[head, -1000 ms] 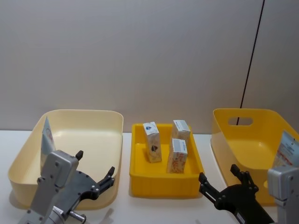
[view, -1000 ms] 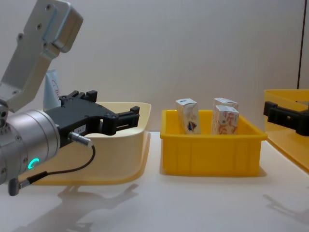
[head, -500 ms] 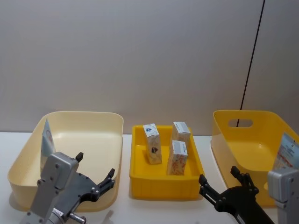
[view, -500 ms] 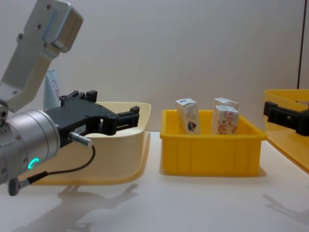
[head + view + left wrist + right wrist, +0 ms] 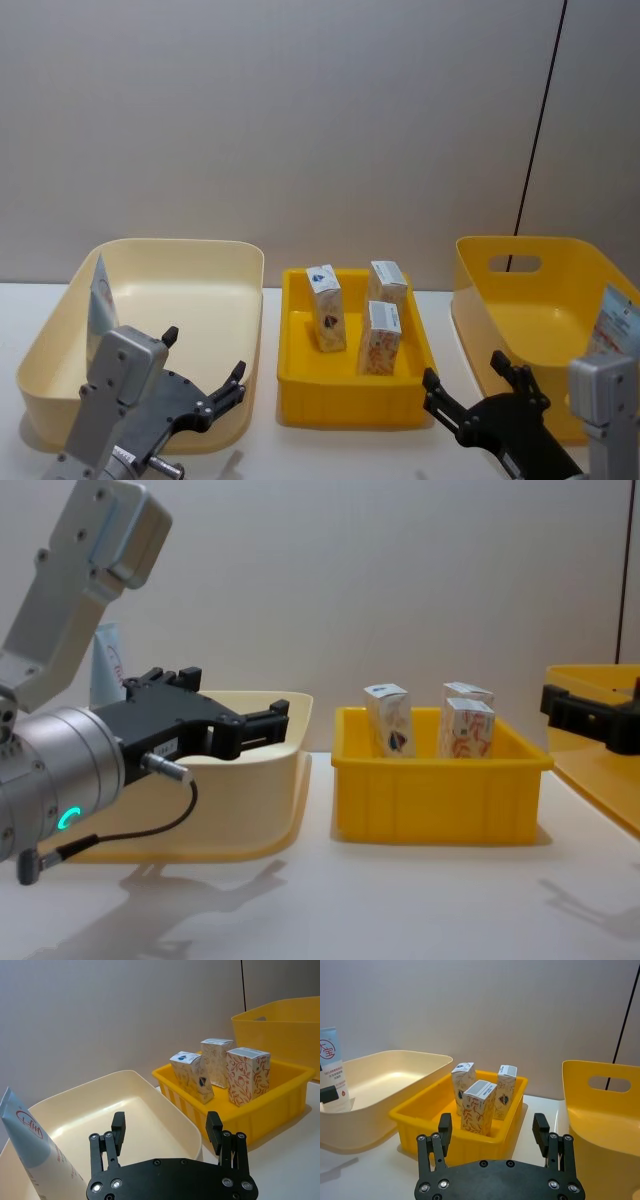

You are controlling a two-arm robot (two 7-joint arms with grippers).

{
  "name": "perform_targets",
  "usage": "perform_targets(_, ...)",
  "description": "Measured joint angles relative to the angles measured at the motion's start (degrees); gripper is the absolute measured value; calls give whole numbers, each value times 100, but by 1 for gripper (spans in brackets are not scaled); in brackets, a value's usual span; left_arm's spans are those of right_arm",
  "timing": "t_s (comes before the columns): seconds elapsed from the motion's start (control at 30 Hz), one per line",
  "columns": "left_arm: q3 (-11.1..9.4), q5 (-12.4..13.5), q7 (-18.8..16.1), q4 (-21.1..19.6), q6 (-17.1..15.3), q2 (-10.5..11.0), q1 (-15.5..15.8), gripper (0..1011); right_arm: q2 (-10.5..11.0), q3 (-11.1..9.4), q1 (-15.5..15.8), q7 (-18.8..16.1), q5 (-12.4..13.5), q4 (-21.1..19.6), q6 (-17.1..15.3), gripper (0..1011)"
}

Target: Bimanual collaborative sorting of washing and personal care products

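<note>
At the frame's left, a pale-blue tube (image 5: pixel 100 298) stands against the cream bin's (image 5: pixel 180 242) left wall. At lower left, the left gripper (image 5: pixel 205 352) hovers empty, fingers spread. 3 small cartons (image 5: pixel 381 335) stand in the centre yellow tray (image 5: pixel 350 388). At lower right, the right gripper (image 5: pixel 464 370) is empty, fingers spread. A second tube (image 5: pixel 617 320) leans in the yellow bin (image 5: pixel 520 300) at far right.

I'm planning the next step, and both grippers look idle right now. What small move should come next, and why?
Probably ease the right gripper forward toward the orange-printed carton nearest it in the middle yellow tray. Its jaws stand open and empty just short of that tray, and the carton stands upright near the tray's front. The left gripper hovers open by the cream bin.
</note>
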State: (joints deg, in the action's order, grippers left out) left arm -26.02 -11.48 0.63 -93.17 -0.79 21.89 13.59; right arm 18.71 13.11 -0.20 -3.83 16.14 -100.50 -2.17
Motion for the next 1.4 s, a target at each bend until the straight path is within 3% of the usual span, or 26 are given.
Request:
perform_targets(0.47,0,0,0,0,0,0,0,1002,-267,120,-563,50,-167,477,-168,1001)
perform_targets(0.97,0,0,0,0,0,0,0,1003,-729,356,-1507,5,-324,1431,-419,1001)
perform_targets(1.4,0,0,0,0,0,0,0,1003,-1089,464,-1963,170,-476,2008,-709,1001)
